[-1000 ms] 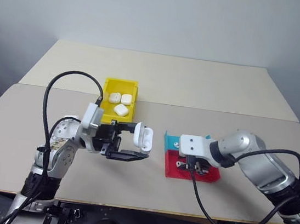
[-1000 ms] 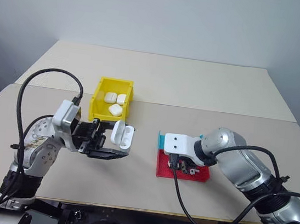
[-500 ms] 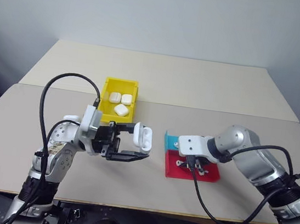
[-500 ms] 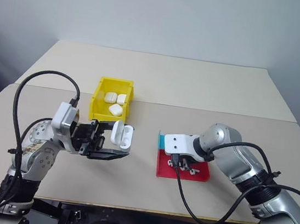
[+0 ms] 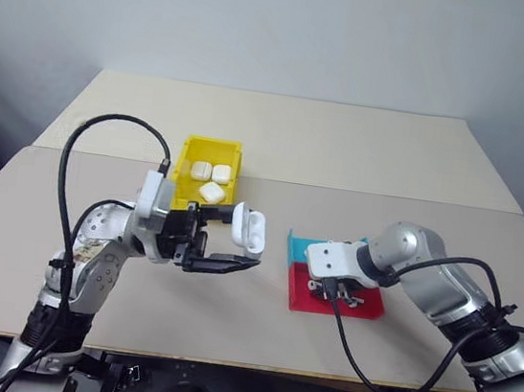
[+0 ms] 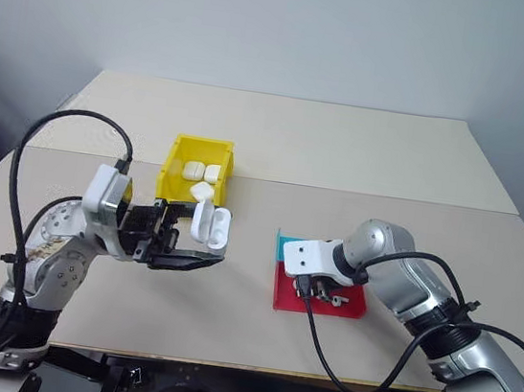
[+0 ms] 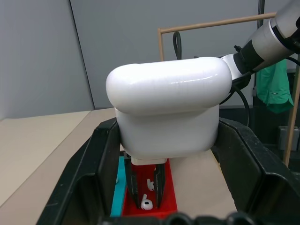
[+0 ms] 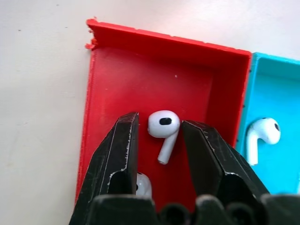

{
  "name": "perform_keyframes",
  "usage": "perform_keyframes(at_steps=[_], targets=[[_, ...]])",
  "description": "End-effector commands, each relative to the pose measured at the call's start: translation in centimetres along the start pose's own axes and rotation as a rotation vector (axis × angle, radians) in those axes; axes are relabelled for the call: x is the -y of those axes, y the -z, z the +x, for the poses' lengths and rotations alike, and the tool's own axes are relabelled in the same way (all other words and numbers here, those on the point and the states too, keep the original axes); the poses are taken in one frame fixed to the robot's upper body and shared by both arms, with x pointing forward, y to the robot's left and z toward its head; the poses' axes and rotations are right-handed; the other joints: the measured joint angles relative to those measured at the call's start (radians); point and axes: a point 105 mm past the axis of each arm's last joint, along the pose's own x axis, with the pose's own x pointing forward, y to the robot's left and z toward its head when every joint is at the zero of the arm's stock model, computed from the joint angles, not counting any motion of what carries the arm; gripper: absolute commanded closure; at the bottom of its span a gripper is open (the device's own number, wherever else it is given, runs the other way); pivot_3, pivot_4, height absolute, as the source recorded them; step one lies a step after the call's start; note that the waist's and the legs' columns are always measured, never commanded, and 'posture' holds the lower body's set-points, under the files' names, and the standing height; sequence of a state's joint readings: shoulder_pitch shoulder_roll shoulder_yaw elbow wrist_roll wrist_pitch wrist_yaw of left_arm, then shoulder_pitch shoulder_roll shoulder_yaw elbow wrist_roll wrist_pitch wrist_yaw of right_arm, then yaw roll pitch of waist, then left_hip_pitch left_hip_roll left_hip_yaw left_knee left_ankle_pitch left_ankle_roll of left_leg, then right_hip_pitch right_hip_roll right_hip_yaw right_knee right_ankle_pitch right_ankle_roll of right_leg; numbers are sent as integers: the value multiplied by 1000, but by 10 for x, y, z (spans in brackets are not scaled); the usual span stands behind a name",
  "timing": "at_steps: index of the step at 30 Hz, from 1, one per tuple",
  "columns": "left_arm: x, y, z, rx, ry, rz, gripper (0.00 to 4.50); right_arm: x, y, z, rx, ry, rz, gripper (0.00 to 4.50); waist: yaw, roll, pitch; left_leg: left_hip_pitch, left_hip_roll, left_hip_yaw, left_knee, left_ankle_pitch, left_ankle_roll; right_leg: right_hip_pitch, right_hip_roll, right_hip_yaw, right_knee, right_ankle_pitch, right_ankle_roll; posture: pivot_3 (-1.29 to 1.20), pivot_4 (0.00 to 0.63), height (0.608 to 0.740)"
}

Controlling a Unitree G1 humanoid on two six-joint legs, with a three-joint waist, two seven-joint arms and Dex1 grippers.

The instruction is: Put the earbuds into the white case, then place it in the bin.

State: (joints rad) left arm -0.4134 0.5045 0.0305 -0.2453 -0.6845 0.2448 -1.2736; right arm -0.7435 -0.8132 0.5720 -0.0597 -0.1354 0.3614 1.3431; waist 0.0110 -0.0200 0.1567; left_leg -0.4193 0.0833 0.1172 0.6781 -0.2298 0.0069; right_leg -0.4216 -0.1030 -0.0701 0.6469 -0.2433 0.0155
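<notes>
Two grippers are seen over the beige counter (image 5: pixel 254 330). The white case (image 5: pixel 250 230) is clamped between the black fingers (image 7: pixel 260 171) of the left gripper (image 5: pixel 226 249), held clear above the counter in front of the bin (image 5: pixel 190 153), with its lid flipped open; in the left wrist view its rounded body is seen pressed on both sides by the fingers. The yellow bin is set farther back on the counter, and three more closed white cases (image 5: pixel 211 191) are lying inside it. To the robot's right, a flat red tray (image 5: pixel 368 311) is placed just beside a flat teal tray (image 5: pixel 296 247), the two touching along one edge. The right gripper (image 8: pixel 159 140) is lowered into the red tray, its fingers (image 8: pixel 119 145) parted with one of the earbuds (image 8: pixel 163 126) lying between them, not yet pinched; a narrow gap is visible on either side of its stem. A second earbud (image 8: pixel 142 185) is partly hidden beneath one finger in the red tray, and another earbud (image 8: pixel 260 133) is resting in the teal tray.
</notes>
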Motion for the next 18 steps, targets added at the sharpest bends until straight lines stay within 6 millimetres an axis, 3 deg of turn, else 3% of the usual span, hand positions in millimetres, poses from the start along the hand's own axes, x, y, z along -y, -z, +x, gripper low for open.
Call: perform_keyframes(at_steps=[1,2,9,13,18], targets=[[4,-7,3,17,8,33,1703,-1,-3,-4,10,15,-22,3569,0,0,0,0,0,0,0,0,0,0,0,0,0,0,0,0,150,740],[4,-7,3,16,7,33,1703,-1,-3,-4,9,18,-21,3880,0,0,0,0,0,0,0,0,0,0,0,0,0,0,0,0,150,740],[4,-4,3,18,16,24,1703,9,-7,-20,74,128,88,3889,1,0,0,0,0,0,0,0,0,0,0,0,0,0,0,0,150,740],[3,-4,5,29,37,17,1703,24,-33,-67,338,286,255,3889,1,0,0,0,0,0,0,0,0,0,0,0,0,0,0,0,150,740],[-1,-5,7,45,66,7,1703,24,-68,-140,924,480,440,3889,3,0,0,0,0,-1,-1,0,0,1,0,-1,0,0,0,0,150,740]])
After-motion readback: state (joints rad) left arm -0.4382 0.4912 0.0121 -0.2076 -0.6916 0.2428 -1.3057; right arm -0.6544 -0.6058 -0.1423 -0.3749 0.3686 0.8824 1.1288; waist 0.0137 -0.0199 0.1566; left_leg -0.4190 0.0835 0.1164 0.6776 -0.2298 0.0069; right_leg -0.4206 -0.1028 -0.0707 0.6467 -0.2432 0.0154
